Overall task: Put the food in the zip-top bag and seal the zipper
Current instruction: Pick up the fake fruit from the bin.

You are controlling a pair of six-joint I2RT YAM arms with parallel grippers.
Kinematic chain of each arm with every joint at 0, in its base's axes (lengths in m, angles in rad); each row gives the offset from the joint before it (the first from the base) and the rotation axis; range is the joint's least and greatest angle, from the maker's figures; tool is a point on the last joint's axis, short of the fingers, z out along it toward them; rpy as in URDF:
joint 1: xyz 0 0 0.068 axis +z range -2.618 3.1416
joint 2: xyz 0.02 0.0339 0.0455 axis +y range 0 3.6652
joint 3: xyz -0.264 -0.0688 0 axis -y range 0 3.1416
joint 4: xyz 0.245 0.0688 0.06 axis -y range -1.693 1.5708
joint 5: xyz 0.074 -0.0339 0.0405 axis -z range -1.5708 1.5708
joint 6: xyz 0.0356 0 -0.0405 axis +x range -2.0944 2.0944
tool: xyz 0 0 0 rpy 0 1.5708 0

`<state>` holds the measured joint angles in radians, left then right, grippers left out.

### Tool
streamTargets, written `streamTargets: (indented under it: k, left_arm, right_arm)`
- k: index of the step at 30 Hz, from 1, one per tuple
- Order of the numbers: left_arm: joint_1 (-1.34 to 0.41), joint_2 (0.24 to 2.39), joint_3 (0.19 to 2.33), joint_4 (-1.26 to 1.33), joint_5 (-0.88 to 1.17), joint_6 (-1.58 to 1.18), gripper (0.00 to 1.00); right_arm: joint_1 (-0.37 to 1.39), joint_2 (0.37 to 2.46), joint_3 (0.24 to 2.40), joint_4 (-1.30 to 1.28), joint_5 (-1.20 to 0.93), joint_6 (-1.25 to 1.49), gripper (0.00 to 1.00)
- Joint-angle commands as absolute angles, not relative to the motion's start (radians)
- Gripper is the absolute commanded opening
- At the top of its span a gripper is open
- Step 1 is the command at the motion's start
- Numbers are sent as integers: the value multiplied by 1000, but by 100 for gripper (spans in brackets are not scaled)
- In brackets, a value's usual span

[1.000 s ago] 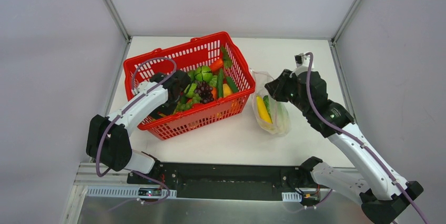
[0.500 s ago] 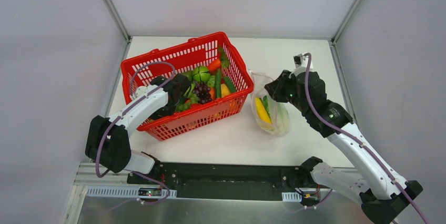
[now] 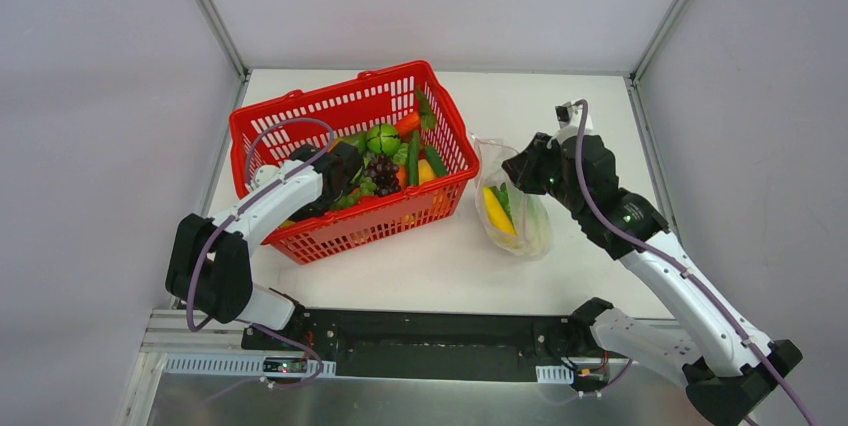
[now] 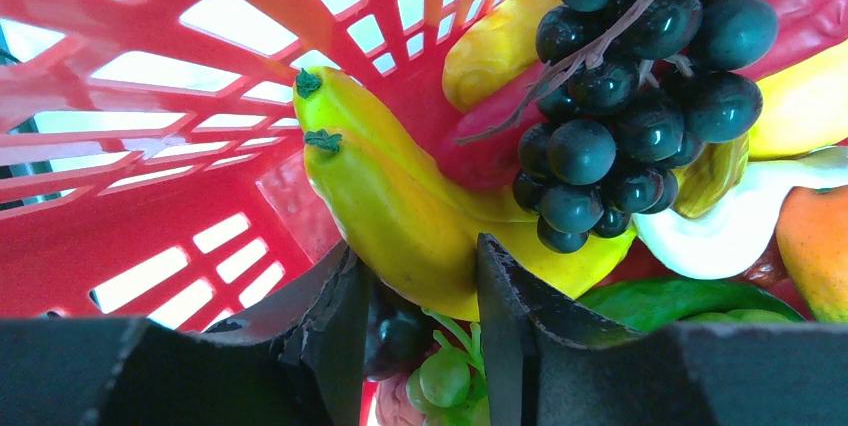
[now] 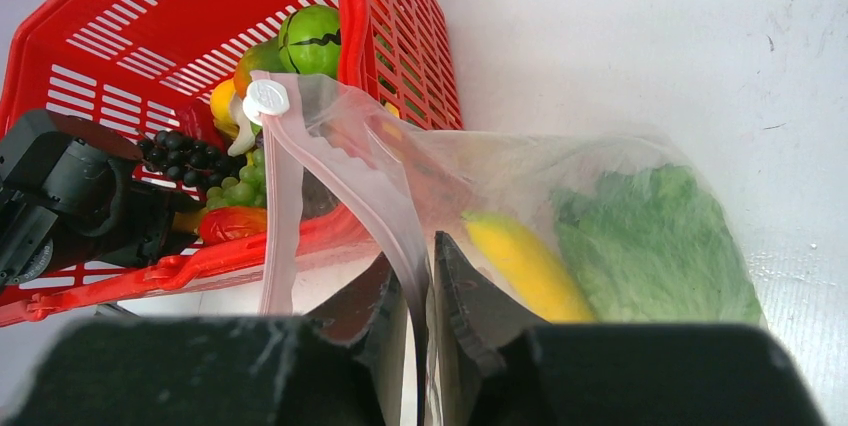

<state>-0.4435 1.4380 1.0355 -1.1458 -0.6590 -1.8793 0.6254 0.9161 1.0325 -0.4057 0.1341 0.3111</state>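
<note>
The red basket (image 3: 300, 111) holds the food: yellow bananas (image 4: 400, 206), dark grapes (image 4: 630, 96), green grapes (image 4: 445, 376) and other pieces. My left gripper (image 4: 412, 251) is down inside the basket (image 4: 150, 196), its two fingers pressed against the sides of the bananas. The zip-top bag (image 3: 520, 221) lies right of the basket with a yellow piece (image 5: 520, 261) and a leafy green cabbage (image 5: 650, 236) inside. My right gripper (image 5: 418, 256) is shut on the bag's mouth edge, on the pink zipper (image 5: 340, 171). It holds the mouth up and open. The white slider (image 5: 268, 98) sits at the strip's far end.
The basket's near wall (image 3: 380, 221) stands close to the bag's mouth. A green round fruit (image 3: 382, 138), a carrot (image 3: 410, 124) and green pods (image 3: 415, 158) fill the basket's right half. White tabletop (image 3: 560, 106) lies behind the bag, and wall posts stand at the back corners.
The left jaws have narrowed from wide open onto the bananas. The basket has shifted a little to the left. The right gripper has hardly moved, still holding the bag.
</note>
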Motion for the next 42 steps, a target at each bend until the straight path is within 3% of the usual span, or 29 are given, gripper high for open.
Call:
streamTargets:
  k: [1, 6, 20, 29, 34, 42]
  left_arm:
    - [-436, 1451, 1025, -1140, -712, -1864, 19]
    - [-437, 1413, 1021, -1121, -736, -1818, 0]
    - [-583, 1218, 1142, -1214, -1003, -1734, 0]
    - [-618, 1142, 1180, -1138, -1128, -1488, 0]
    - [-630, 1030, 1151, -927, -1161, -1196, 0]
    - [-631, 772, 967, -446, -1019, -750, 0]
  right_arm:
    - [620, 927, 1034, -371, 141, 294, 18]
    - [620, 935, 1035, -365, 136, 293, 18]
    - [617, 934, 1034, -360, 133, 299, 18]
    - [616, 927, 1028, -358, 129, 303, 18]
    - [615, 923, 1028, -359, 132, 305, 18]
    - [615, 925, 1026, -357, 122, 310, 18]
